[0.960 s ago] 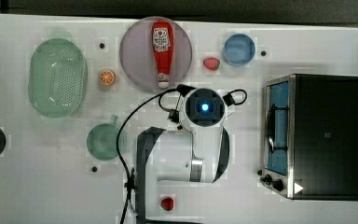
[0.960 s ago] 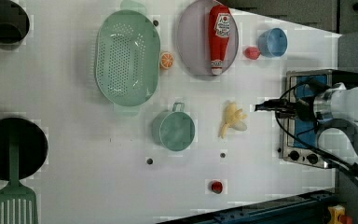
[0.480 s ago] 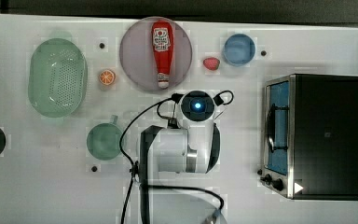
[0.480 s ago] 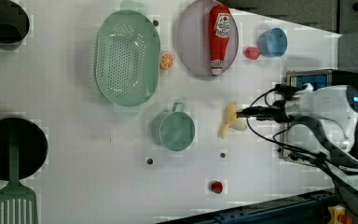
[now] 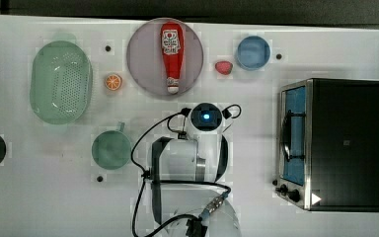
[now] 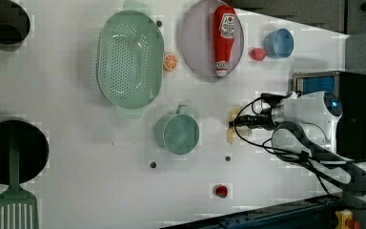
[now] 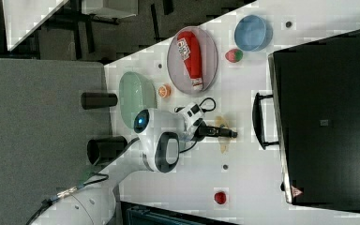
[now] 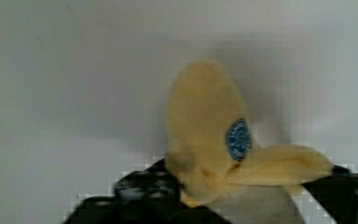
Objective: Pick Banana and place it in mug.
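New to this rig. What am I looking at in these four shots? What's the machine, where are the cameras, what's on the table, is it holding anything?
It is one white robot arm on a white table. Three cameras off the arm look down at the same scene from different sides; the fourth sits on the wrist and looks past the hand.

On the table: a banana, a teal mug, a pale green colander, an orange slice, a grey plate with a ketchup bottle, a strawberry, a blue bowl, a toaster oven and a small red piece. The left view adds dark pans and a green spatula.

The hand is down at the banana, dark fingers either side. The banana seems to lie on the table; whether it is gripped yet is unclear.
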Available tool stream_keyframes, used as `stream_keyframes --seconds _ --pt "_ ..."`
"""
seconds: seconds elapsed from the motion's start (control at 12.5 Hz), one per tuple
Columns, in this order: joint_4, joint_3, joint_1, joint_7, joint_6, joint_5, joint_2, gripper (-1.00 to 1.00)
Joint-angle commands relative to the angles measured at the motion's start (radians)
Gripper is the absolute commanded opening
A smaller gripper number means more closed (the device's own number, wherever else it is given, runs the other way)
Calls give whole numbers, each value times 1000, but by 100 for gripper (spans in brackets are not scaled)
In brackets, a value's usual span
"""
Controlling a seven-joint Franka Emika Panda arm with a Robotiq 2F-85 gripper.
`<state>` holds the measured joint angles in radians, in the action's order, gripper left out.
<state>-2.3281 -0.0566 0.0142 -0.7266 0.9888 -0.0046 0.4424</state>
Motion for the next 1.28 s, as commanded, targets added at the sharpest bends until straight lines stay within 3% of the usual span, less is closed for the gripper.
stream_keyframes --seconds 0.08,0.16,0.64,1.28 --pt "-3 -1 6 -22 16 8 -38 -4" --pt "-2 -2 6 -22 17 9 -46 -30" --pt "16 -4 2 -10 -15 11 -280 -30" --pt "216 82 22 126 -560 11 -572 -30"
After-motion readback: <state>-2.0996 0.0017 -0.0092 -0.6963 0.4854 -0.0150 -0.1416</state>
